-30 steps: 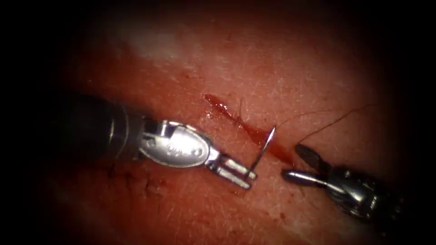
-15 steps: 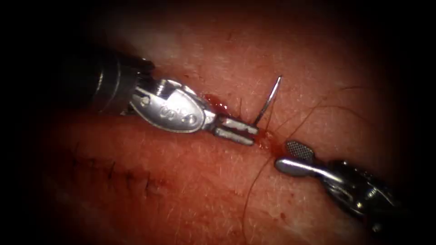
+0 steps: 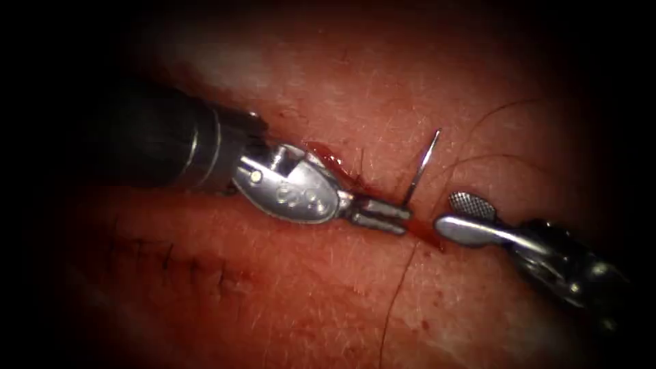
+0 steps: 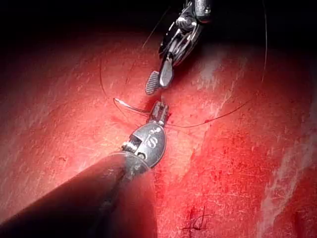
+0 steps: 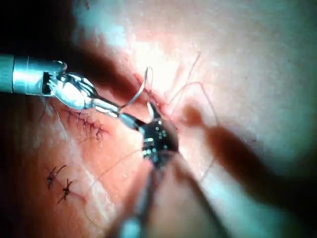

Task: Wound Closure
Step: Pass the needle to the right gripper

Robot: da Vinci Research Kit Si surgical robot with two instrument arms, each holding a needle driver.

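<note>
We see the needle [image 3: 424, 164] standing clear of the tissue [image 3: 287, 301], its point up and its lower end clamped in the left tool [image 3: 389, 215], whose jaws are closed tight on it near the tail end of the curve. It sits right over the cut [image 3: 342, 167], just above the red fluid [image 3: 427, 236] at the cut's right end. The thread [image 3: 396, 301] trails from there down across the tissue, and another loop arcs off on the right side of the cut. The right tool [image 3: 468, 215] waits just beside the needle on the right — its jaws parted, holding nothing. In the left wrist view the needle [image 4: 130, 106] curves out sideways from the left tool [image 4: 158, 113], with the right tool [image 4: 159, 80] close above it.
</note>
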